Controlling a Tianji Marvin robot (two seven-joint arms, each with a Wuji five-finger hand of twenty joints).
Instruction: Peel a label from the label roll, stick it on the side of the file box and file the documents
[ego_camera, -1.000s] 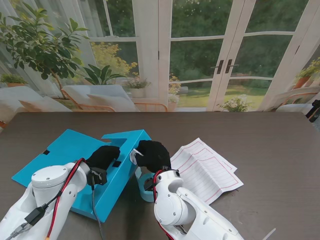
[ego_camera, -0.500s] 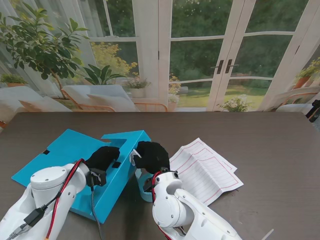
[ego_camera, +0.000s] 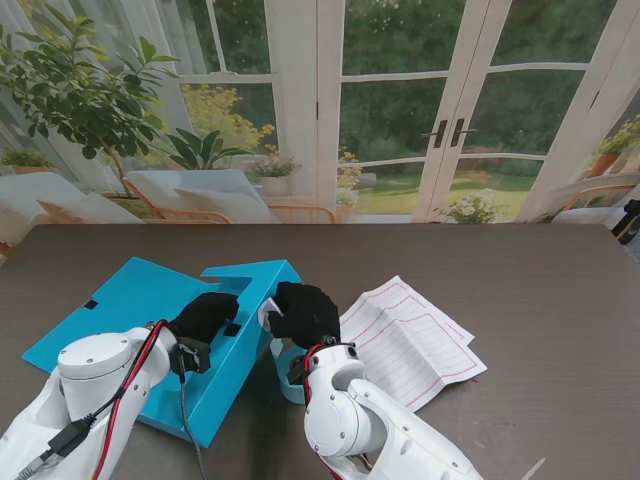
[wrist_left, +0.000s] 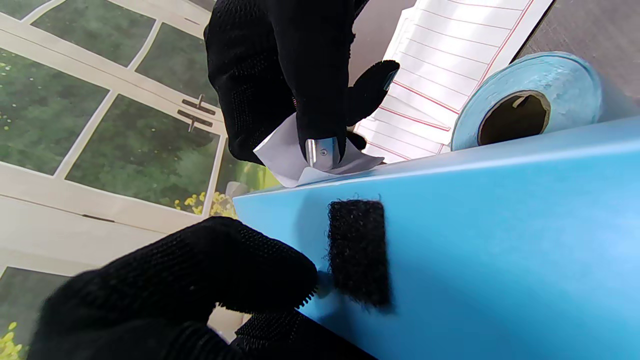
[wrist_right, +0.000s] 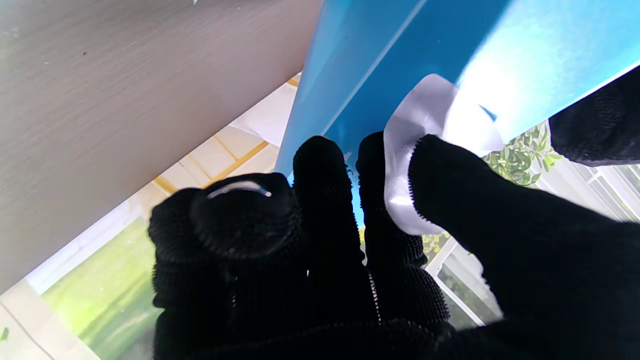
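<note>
A blue file box lies open and flat on the left of the table. My left hand rests on its right flap, fingers pressing the blue surface beside a black velcro patch. At the flap's right edge my right hand pinches a white label between thumb and fingers and holds it against the box side. The label touches the box's edge. The blue label roll stands just right of the flap, partly hidden under my right arm. Red-lined documents lie to the right.
The dark wooden table stretches far and right of the papers. Glass doors and plants stand beyond the table's far edge. My white forearms rise from the near corners.
My right forearm has hardly moved; the right hand stays at the flap's edge with the label. The left hand has hardly moved.
</note>
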